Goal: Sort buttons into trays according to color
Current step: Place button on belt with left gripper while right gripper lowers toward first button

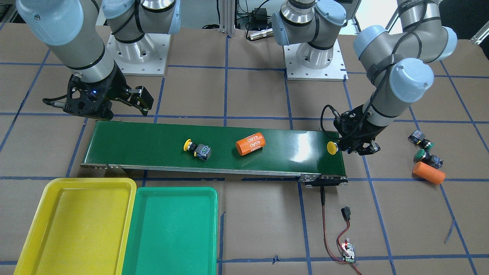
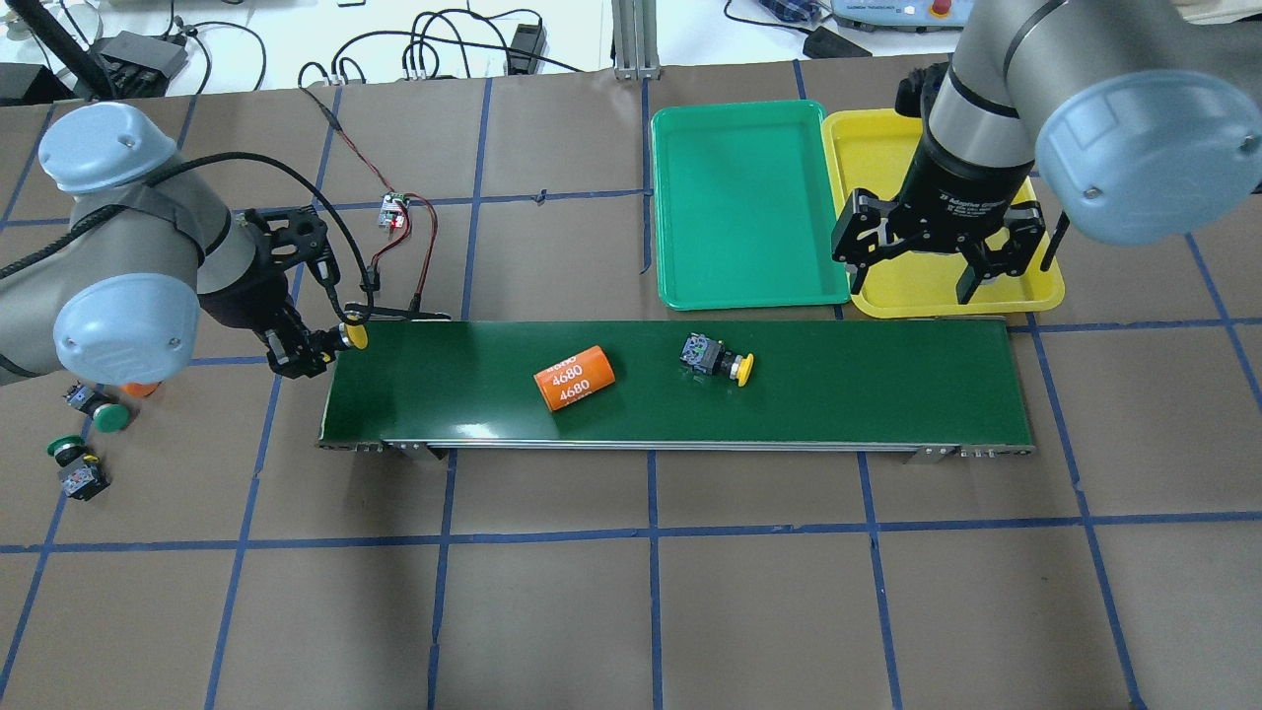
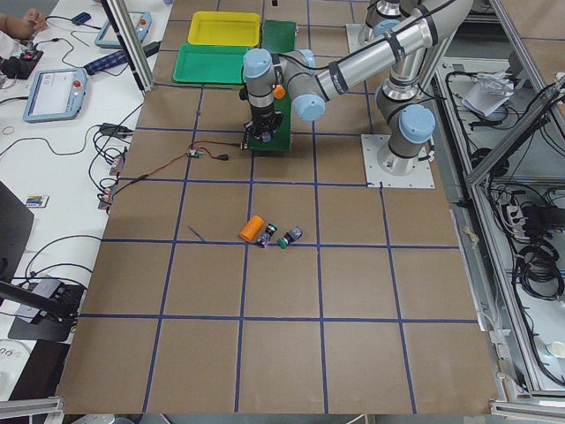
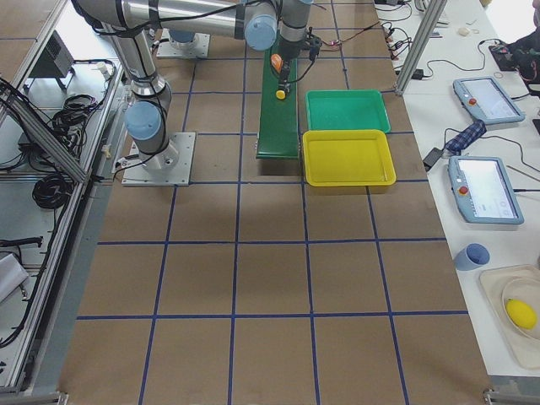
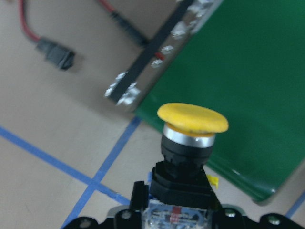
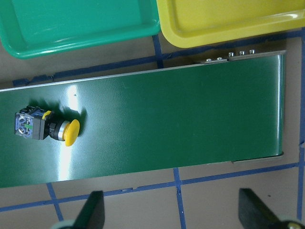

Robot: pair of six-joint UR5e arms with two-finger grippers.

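Left gripper [image 2: 314, 352] is pinching a yellow button [image 5: 192, 119] by its black blocky body. The cap pokes out over the end of the conveyor belt [image 2: 838, 394] on the robot's left. Can't tell if it touches the belt. Right gripper [image 6: 174, 217] has its fingers spread wide with nothing between them, and hangs over the belt's far long edge next to the yellow tray [image 1: 76, 221]. Green tray [image 1: 172, 229] sits touching it on the tabletop; nothing in either tray yet. Second yellow button [image 2: 718, 360] lies on its side mid-belt, cap toward the right end, with an orange cylinder [image 2: 575, 377] marked 4680 near it on the left-end side. One green button [image 1: 420, 139] and another green button [image 1: 428, 157] lie off the belt, on the tabletop past its left end. Handling guess: light, rigid hard plastic, no give. The flat body faces are where to grip. The domed cap looks smooth, would likely slip, and a lying unit may pivot if nudged.
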